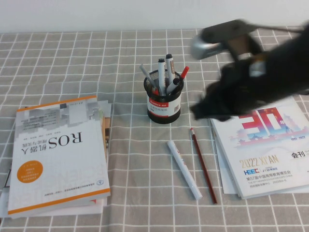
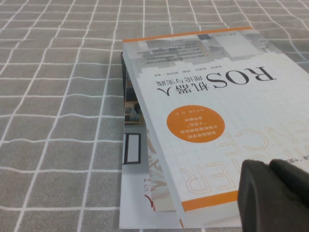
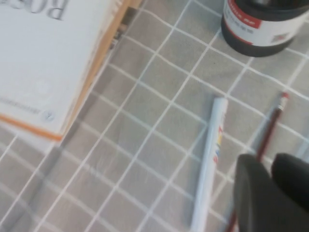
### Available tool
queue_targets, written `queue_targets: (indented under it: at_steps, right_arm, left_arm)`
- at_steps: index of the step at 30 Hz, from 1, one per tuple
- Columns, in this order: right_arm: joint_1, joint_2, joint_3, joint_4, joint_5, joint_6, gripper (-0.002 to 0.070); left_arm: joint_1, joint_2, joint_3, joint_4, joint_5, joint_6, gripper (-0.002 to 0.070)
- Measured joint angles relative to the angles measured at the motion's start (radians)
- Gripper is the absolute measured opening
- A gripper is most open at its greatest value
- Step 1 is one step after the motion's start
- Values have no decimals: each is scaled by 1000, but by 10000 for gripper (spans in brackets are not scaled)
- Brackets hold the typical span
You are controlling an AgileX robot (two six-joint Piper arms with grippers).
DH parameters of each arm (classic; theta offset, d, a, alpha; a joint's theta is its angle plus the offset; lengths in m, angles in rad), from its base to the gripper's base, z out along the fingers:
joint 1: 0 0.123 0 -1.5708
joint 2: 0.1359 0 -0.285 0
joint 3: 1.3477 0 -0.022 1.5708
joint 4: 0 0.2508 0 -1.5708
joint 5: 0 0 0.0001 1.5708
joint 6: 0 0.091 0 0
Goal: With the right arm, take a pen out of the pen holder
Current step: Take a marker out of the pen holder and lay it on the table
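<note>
Cloth [image 1: 125,203], grey with a white grid, covers the whole bench, and a plain white wall [image 1: 96,14] runs along its far edge. Near the middle stands the pen holder [image 1: 163,99], a black mesh cup with a red and white label. It is upright, with several pens [image 1: 164,72] standing in it, their ends poking above the rim. On the cloth nearer the robot lie a white pen [image 1: 184,170] and, just to its right, a red pencil [image 1: 203,165]. They are apart from each other and from the cup. A stack of books [image 1: 58,154], topped by a white and orange one, lies on the left, and a pile of magazines [image 1: 270,154] lies on the right. The right end effector [image 1: 200,110] hangs above the cloth just right of the cup, its fingers [image 3: 256,193] drawn close together with nothing between them. The left end effector [image 2: 271,166] hovers off the near side of the top book, its fingers likewise pressed together and empty.
</note>
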Motion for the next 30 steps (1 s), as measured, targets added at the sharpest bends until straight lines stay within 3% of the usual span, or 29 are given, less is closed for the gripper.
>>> queue_targets:
  at_steps: [4, 19, 25, 30]
  right_arm:
    - [0, -209, 118, -13, 18, 0, -1]
    - [0, -923, 583, -42, 80, 0, -12]
    - [0, -1051, 703, -46, 65, 0, -12]
    - [0, -1060, 824, -73, -96, 0, -12]
  left_arm:
    - [0, 0, 0, 0, 0, 0, -3]
    - [0, 0, 0, 0, 0, 0, -3]
    - [0, 0, 0, 0, 0, 0, -3]
    - [0, 0, 0, 0, 0, 0, -3]
